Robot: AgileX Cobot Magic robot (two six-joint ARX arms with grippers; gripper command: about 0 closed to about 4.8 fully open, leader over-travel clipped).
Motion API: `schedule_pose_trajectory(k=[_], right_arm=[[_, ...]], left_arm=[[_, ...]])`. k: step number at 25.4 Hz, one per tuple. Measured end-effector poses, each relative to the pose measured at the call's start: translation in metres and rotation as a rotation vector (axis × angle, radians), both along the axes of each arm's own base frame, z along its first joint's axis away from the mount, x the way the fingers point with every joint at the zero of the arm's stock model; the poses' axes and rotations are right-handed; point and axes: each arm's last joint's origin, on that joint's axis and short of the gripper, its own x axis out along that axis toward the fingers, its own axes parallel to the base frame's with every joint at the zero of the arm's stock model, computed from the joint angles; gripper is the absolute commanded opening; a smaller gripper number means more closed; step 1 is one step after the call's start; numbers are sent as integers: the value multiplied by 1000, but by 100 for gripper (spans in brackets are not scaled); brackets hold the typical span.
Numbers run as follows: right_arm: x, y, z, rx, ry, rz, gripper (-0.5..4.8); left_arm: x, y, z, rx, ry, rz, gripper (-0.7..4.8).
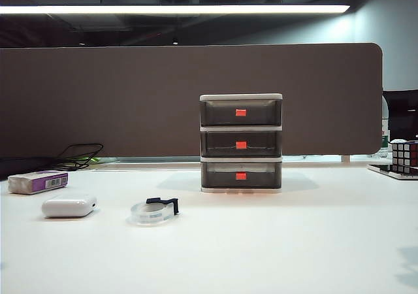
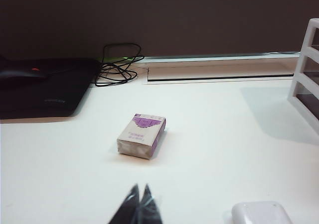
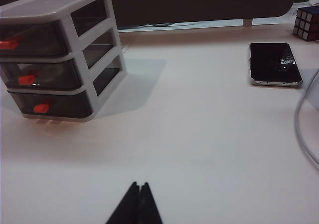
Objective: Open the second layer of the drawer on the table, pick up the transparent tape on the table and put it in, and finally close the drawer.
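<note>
Drawer (image 2: 305,69) cut by the left wrist frame edge (only its white side), white case (image 2: 261,213) half cropped

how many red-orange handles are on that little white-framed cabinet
3: one on each smoky grey drawer of the white-framed cabinet, on the top drawer, the middle drawer and the bottom drawer. None look hidden.

Place: we see an office desk.
Divider: a brown partition screen (image 1: 189,98) stands behind the table (image 1: 294,242).
Ceiling: a long strip light (image 1: 173,9) hangs under dark open pipes.
Desk items: we count 1 mouse (image 2: 20,73) on a black pad (image 2: 42,92), 1 phone (image 3: 274,63), cables (image 2: 117,67), 1 drawer (image 1: 241,143).
</note>
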Motion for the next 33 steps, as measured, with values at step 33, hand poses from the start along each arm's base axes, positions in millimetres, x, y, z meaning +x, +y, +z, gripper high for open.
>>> schedule_pose_trajectory(k=[33], right_arm=[[-6,14,2,300,93,487,-5]], left_arm=[[-6,-17,5,-479,118,-615,1]])
